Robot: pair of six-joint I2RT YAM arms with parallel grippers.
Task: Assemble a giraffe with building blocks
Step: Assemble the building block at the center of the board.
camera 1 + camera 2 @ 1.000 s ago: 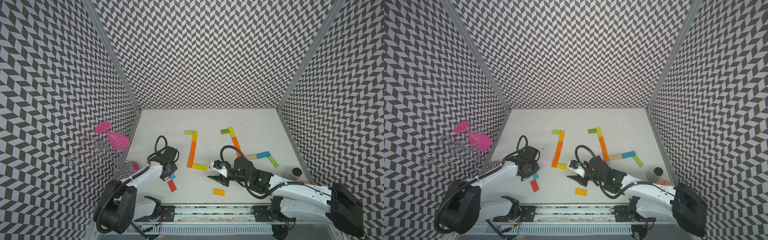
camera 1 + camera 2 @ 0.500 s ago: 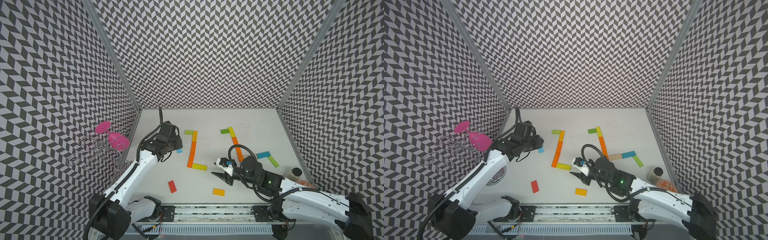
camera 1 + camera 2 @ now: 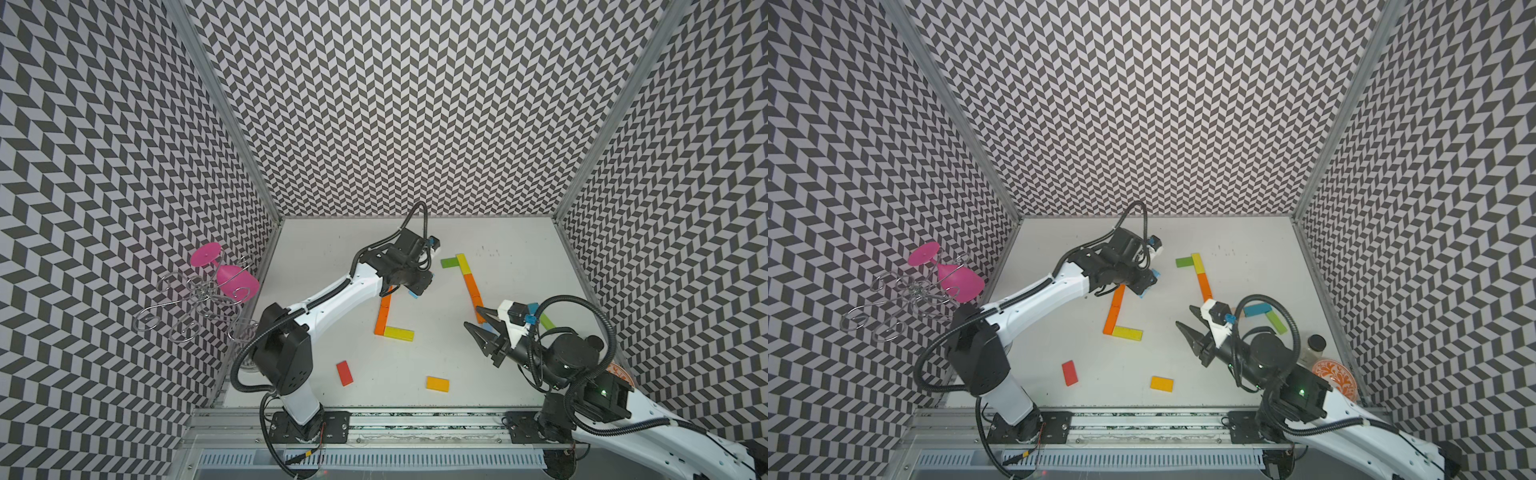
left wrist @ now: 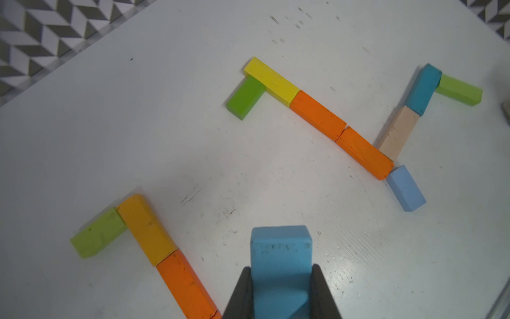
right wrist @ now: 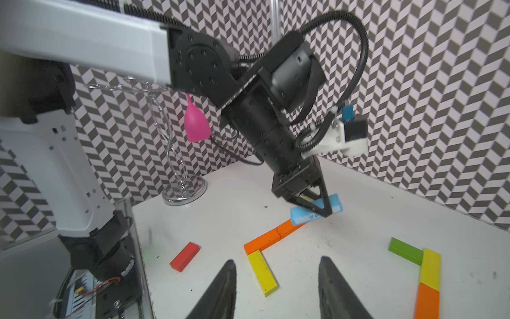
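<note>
Light-blue painted wooden block point(image 4: 280, 256): judged light, rigid, smooth-faced, likely slippery; take across long sides. Location: pinched in left gripper point(image 4: 281, 269), well above white table point(image 4: 138, 124), beside orange block row point(image 4: 187, 284). Right gripper point(image 5: 277, 261): jaws apart, empty.

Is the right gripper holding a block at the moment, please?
No, the right gripper has its jaws apart with nothing between them.

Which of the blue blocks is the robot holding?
The light blue block, clamped in the left gripper. The teal block and the pale blue block both lie flat on the table, with no gripper on them.
</note>
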